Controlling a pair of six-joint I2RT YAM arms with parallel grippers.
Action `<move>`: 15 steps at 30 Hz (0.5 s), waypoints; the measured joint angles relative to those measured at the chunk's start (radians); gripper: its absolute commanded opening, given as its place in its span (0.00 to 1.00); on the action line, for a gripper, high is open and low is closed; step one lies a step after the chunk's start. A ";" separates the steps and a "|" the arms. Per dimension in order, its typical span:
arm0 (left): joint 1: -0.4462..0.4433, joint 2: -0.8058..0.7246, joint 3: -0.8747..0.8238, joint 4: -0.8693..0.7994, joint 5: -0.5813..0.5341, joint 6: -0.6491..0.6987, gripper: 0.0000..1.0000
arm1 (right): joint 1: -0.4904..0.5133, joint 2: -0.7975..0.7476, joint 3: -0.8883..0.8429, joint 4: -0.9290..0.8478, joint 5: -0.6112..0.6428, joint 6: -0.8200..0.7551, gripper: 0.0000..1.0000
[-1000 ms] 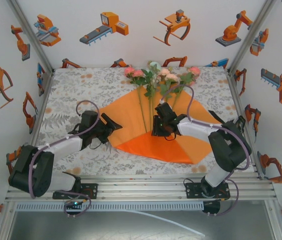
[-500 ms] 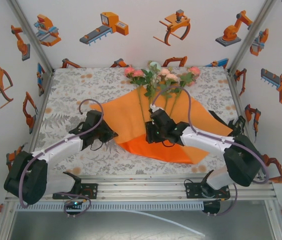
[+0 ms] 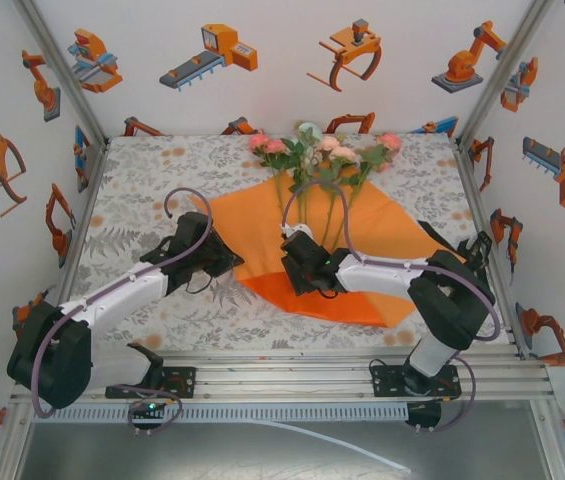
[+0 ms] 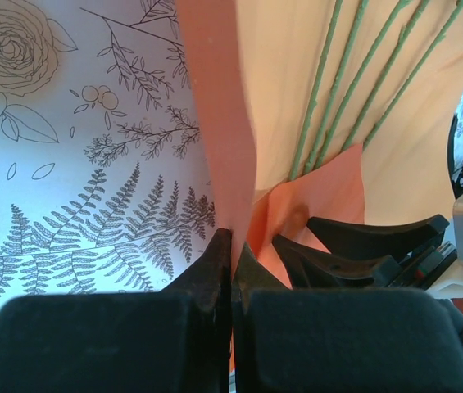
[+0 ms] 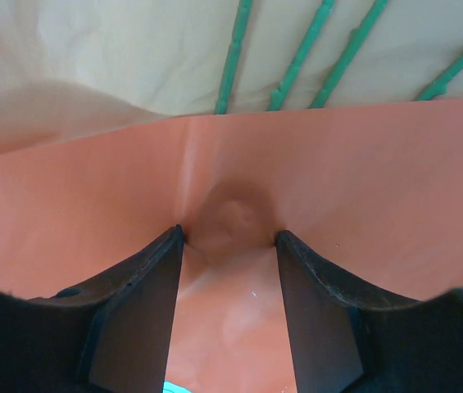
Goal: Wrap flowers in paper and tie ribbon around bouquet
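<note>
Two claws at the near fold of the orange paper

Most of the paper (image 3: 252,225) lies flat on the worktop (image 3: 152,180), and its near part is turned over into a darker flap. The flowers (image 3: 324,150) rest on it: the heads lie past the far edge, and the thin stems (image 5: 235,49) run down toward the flap. The left claw (image 3: 232,262) is at the left edge of the sheet, with its jaws together and clamped on the paper, which rises between the fingers (image 4: 211,274). The right claw (image 5: 229,237) is just beside it, at the flap below the stem ends. Its jaws stand apart, the tips touch the flap, and a small dent shows between them. Both arms lie low over the worktop. The left arm reaches diagonally to the right, while the right arm bends at the elbow and reaches to the left across the paper.
</note>
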State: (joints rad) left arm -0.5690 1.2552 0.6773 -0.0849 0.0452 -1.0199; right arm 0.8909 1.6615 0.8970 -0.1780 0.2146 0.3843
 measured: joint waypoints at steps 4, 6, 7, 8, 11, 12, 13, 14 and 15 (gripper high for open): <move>-0.002 0.000 0.016 0.003 0.007 -0.001 0.02 | 0.007 0.005 0.002 0.005 0.016 -0.008 0.51; -0.008 0.002 0.028 0.006 0.008 0.000 0.02 | 0.007 0.002 0.002 0.003 0.015 -0.009 0.53; -0.011 0.004 0.035 0.009 0.008 0.000 0.02 | 0.007 -0.004 0.002 0.002 0.015 -0.011 0.55; -0.013 0.006 0.042 0.010 0.010 0.000 0.02 | 0.007 -0.013 0.002 0.000 0.014 -0.011 0.55; -0.016 0.018 0.057 0.018 0.019 0.000 0.02 | 0.007 -0.065 0.002 -0.005 0.008 -0.011 0.56; -0.018 0.021 0.061 0.019 0.023 0.000 0.02 | 0.007 -0.085 0.002 -0.005 0.007 -0.011 0.55; -0.019 0.023 0.062 0.022 0.026 0.000 0.02 | 0.007 -0.106 -0.001 -0.003 0.006 -0.011 0.55; -0.019 0.025 0.063 0.024 0.027 0.000 0.02 | 0.007 -0.122 -0.005 -0.002 0.005 -0.011 0.55; -0.019 0.027 0.065 0.024 0.028 0.000 0.02 | 0.007 -0.137 -0.014 0.004 0.004 -0.011 0.55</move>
State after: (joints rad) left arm -0.5884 1.2827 0.7425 -0.0605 0.0734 -1.0195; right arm 0.8978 1.5249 0.8829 -0.1741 0.2188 0.3729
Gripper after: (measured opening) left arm 0.031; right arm 0.554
